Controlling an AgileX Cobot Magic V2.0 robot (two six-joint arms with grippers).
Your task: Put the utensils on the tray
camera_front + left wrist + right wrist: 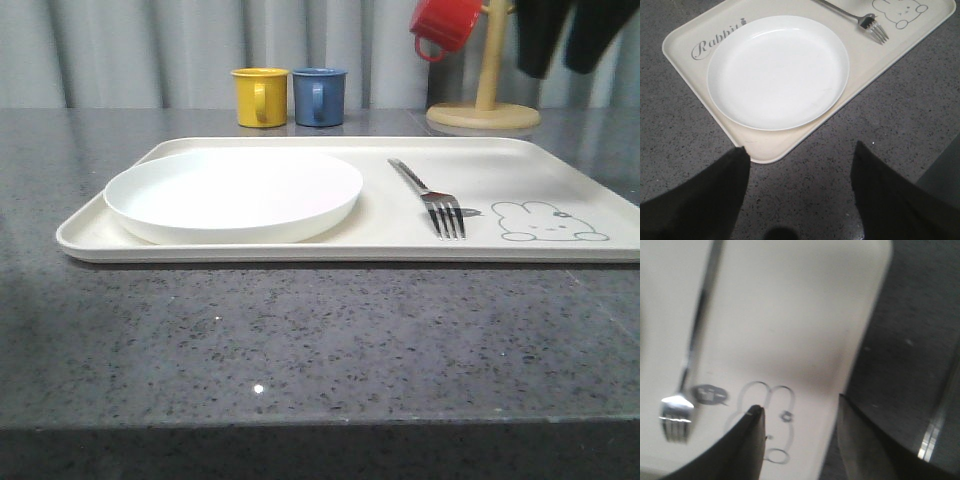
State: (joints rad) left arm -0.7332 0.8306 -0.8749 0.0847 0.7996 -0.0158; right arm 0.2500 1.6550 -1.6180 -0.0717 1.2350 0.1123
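Speckled grey stone tabletop [300,330] carries the work; the right pincer [800,440] hangs spread wide and empty over the tray's [560,160] rabbit drawing [765,425], near its edge; the left pincer [800,195], likewise wide and empty, hovers off the tray's near corner. On the tray, the fork [432,197] lies between rabbit and white plate [233,193]. Spoon and chopsticks seem left to fetch, perhaps the metal glinting at the right pincer's side, too blurred to tell. Yellow mug [260,96], blue mug [319,96] and the mug stand [485,105] with its red mug [445,22] stand behind, well clear.
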